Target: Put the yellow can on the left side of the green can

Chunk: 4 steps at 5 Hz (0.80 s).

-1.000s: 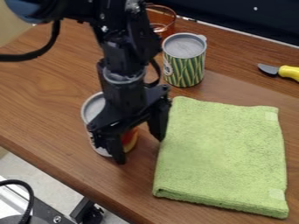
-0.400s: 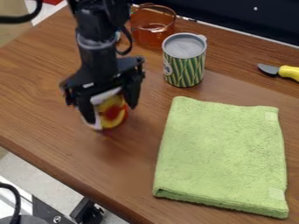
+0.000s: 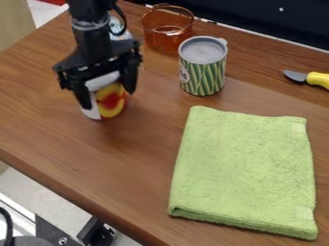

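Tool at upper left of the camera view, hanging down from the black arm, fingers clamped on the yellow can, one on each side of it. Can roughly upright, a grey rim showing under the tool, a yellow patch with a red blotch on its side, whitish metal beside the patch. Its base looks to be at or just over the wood; hard to be sure from this slant. Green can upright on the tabletop, grey on top, green and yellow pattern round the side, small tab at the rim. Yellow can lies to the left of it in the view and somewhat lower, wood between the two, not touching. Amber glass stands near the green can, behind it and to its left, close to the far edge. A pale bluish object partly hidden behind the arm; kind unclear. Green cloth, folded to a thick rectangle, lies flat on the near side of the green can, toward the right. At the right edge of the view, a small knife, grey blade pointing left, yellow handle cut off by the frame. Metal equipment at lower left, below the tabletop edge.
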{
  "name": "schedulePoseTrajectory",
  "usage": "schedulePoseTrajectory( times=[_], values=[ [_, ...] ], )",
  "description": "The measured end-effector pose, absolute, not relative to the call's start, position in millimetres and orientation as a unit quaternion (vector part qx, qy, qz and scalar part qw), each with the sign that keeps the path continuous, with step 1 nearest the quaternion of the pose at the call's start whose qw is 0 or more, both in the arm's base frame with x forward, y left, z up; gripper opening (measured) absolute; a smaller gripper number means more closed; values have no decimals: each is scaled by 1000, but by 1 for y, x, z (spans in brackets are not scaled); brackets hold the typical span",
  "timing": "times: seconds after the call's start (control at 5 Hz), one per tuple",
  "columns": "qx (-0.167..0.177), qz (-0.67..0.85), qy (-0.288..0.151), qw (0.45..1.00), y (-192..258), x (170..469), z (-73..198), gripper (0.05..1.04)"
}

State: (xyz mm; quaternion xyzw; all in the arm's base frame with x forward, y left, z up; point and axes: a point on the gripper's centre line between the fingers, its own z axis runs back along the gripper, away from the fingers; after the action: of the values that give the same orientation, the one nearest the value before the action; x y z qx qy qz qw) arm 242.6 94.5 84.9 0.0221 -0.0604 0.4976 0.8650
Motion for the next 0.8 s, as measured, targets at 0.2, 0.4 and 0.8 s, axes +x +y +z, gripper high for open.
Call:
schedulePoseTrajectory(
  times=[0.2,0.4,0.8],
  values=[
    [25,497,-57,865,113,251,85,997],
    [37,509,-62,858,134,263,83,997],
    [36,518,-57,853,154,279,95,997]
  ],
)
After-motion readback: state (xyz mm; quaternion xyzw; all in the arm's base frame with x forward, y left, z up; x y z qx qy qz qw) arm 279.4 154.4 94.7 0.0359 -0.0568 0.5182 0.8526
